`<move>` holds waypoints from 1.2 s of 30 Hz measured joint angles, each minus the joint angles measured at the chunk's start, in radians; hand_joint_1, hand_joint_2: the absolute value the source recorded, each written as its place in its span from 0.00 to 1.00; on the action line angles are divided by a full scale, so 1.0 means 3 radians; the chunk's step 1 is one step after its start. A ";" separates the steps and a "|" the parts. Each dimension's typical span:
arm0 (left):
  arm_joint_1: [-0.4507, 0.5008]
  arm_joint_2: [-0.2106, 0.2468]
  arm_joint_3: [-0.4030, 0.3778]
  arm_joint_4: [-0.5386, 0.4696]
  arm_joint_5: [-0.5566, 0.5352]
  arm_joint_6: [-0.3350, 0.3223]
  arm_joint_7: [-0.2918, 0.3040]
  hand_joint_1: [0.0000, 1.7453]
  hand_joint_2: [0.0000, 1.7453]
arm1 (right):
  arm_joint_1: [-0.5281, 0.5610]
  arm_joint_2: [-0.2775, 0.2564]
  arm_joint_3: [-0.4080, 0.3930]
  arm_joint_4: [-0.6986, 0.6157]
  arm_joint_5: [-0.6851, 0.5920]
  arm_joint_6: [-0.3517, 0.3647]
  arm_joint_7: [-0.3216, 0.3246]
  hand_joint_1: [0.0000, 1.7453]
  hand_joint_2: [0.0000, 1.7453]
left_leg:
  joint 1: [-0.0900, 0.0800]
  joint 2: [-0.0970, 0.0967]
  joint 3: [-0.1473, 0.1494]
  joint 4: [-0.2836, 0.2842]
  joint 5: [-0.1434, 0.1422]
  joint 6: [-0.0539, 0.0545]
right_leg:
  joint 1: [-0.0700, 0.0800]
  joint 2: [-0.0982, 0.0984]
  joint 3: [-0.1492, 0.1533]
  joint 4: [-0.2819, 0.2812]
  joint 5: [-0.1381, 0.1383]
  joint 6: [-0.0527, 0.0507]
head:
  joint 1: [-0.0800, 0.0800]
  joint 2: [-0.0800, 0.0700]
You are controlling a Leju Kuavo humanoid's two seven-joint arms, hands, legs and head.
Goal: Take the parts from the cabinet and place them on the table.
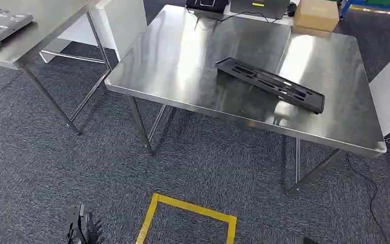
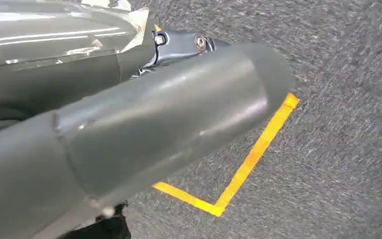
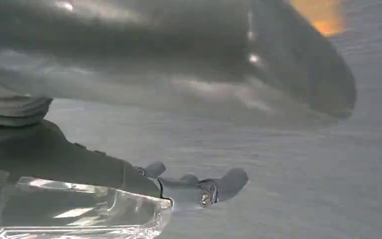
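While the flat black slotted plastic part [image 1: 271,84] lies on the steel table [image 1: 183,61], the left hand [image 1: 83,227], cut off low, and the blurred right hand [image 3: 199,186] hide their grasp: cannot tell.

The left robot hand [image 1: 84,227] is cut off by the head view's lower edge, and in its own wrist view the thick thumb [image 2: 169,119] hides most of its fingers, so their pose cannot be told. The right robot hand [image 3: 194,186] is blurred by motion in its wrist view, the floor behind it smeared. A grey metal part [image 1: 0,23] on the second worktop [image 1: 45,30] runs off the head view's left edge.
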 joint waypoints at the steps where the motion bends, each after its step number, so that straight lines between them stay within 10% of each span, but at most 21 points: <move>1: 0.0001 -0.0001 -0.0037 0.0006 0.0005 0.0013 0.0006 0.00 0.00 | 0.0004 0.0004 0.0037 0.0132 0.0205 0.0041 0.0199 0.00 0.00 | 0.0001 0.0006 -0.0038 0.0001 0.0027 -0.0010 | -0.0008 0.0000 0.0017 0.0054 0.0024 0.0033 | -0.0006 0.0000; 4: 0.0000 -0.0018 -0.0107 0.0019 0.0054 0.0058 0.0004 0.00 0.00 | -0.0007 0.0036 0.0116 0.0383 0.0408 0.0191 0.0374 0.00 0.00 | 0.0007 0.0024 -0.0131 0.0008 0.0098 -0.0048 | -0.0041 -0.0003 0.0467 -0.0556 0.0292 0.0152 | -0.0005 0.0000; 6: -0.0002 -0.0023 -0.0137 0.0019 0.0099 0.0090 -0.0011 0.00 0.00 | -0.0024 0.0044 0.0168 0.0462 0.0508 0.0248 0.0375 0.00 0.00 | -0.0008 0.0026 -0.0172 0.0030 0.0133 -0.0094 | -0.0031 0.0008 0.0805 -0.1076 0.0244 0.0124 | 0.0000 0.0000; 10: -0.0011 -0.0033 -0.0224 0.0023 0.0136 0.0112 -0.0011 0.00 0.00 | -0.0050 0.0046 0.0281 0.0592 0.0664 0.0353 0.0424 0.00 0.00 | 0.0010 0.0019 -0.0175 0.0013 0.0221 -0.0191 | -0.0015 0.0017 0.0693 -0.1046 0.0314 -0.0005 | -0.0032 0.0000; 13: -0.0010 -0.0039 -0.0294 0.0025 0.0176 0.0138 -0.0008 0.00 0.00 | -0.0075 0.0050 0.0418 0.0640 0.0839 0.0419 0.0459 0.00 0.00 | 0.0039 -0.0001 -0.0331 0.0463 -0.0295 -0.0230 | -0.0029 -0.0002 0.0616 -0.1046 0.0406 -0.0117 | -0.0062 0.0000; 15: -0.0010 -0.0043 -0.0317 0.0025 0.0200 0.0158 -0.0008 0.00 0.00 | -0.0078 0.0053 0.0483 0.0669 0.0878 0.0454 0.0477 0.00 0.00 | 0.0039 -0.0002 -0.0458 0.0967 -0.0543 -0.0254 | -0.0013 -0.0006 0.0568 -0.1035 0.0459 -0.0120 | -0.0061 0.0000; 17: -0.0006 -0.0055 -0.0350 0.0025 0.0210 0.0191 -0.0009 0.00 0.00 | -0.0075 0.0053 0.0529 0.0689 0.0898 0.0495 0.0491 0.00 0.00 | 0.0041 -0.0002 -0.0373 0.1022 -0.0468 -0.0250 | -0.0004 -0.0005 0.0502 -0.1017 0.0501 -0.0110 | -0.0059 0.0000; 20: -0.0013 -0.0066 -0.0371 0.0025 0.0224 0.0218 -0.0013 0.00 0.00 | -0.0079 0.0058 0.0576 0.0705 0.0916 0.0512 0.0494 0.00 0.00 | 0.0041 -0.0008 0.0226 0.0181 -0.0225 -0.0198 | -0.0003 -0.0002 0.0447 -0.0969 0.0521 -0.0078 | -0.0061 0.0000; 21: -0.0021 -0.0067 -0.0377 0.0025 0.0225 0.0219 -0.0013 0.00 0.00 | -0.0080 0.0060 0.0587 0.0708 0.0920 0.0512 0.0494 0.00 0.00 | 0.0031 -0.0024 0.0327 0.0028 -0.0294 -0.0180 | 0.0013 -0.0003 0.0425 -0.0961 0.0530 -0.0062 | -0.0059 0.0000; 26: -0.0019 -0.0104 -0.0407 0.0024 0.0263 0.0246 -0.0014 0.00 0.00 | -0.0089 0.0061 0.0624 0.0733 0.0940 0.0530 0.0504 0.00 0.00 | 0.0020 0.0005 0.0239 -0.0023 -0.0171 -0.0060 | 0.0010 -0.0006 0.0363 -0.0916 0.0555 0.0051 | -0.0056 0.0000; 29: -0.0016 -0.0130 -0.0446 0.0017 0.0295 0.0284 -0.0014 0.00 0.00 | -0.0084 0.0057 0.0640 0.0738 0.0963 0.0531 0.0511 0.00 0.00 | 0.0012 0.0007 0.0126 -0.0023 -0.0089 -0.0005 | 0.0005 -0.0001 0.0102 -0.0283 0.0104 -0.0014 | -0.0031 0.0000; 31: -0.0013 -0.0147 -0.0449 0.0017 0.0313 0.0298 -0.0014 0.00 0.00 | -0.0085 0.0060 0.0640 0.0739 0.0976 0.0531 0.0511 0.00 0.00 | 0.0010 0.0019 0.0049 -0.0018 -0.0037 -0.0008 | 0.0004 -0.0001 0.0007 0.0085 -0.0019 0.0020 | -0.0024 0.0000; 34: -0.0010 -0.0178 -0.0458 0.0015 0.0338 0.0352 -0.0015 0.00 0.00 | -0.0086 0.0060 0.0647 0.0741 0.1002 0.0531 0.0506 0.00 0.00 | 0.0010 0.0022 -0.0044 -0.0015 0.0040 -0.0033 | -0.0006 -0.0002 0.0398 -0.0414 0.0243 0.0128 | -0.0025 0.0000; 36: -0.0009 -0.0197 -0.0474 0.0001 0.0343 0.0362 -0.0015 0.00 0.00 | -0.0105 0.0060 0.0661 0.0741 0.1018 0.0531 0.0505 0.00 0.00 | 0.0001 0.0023 -0.0068 -0.0010 0.0080 -0.0068 | 0.0001 -0.0002 0.0794 -0.1037 0.0262 0.0097 | -0.0022 0.0000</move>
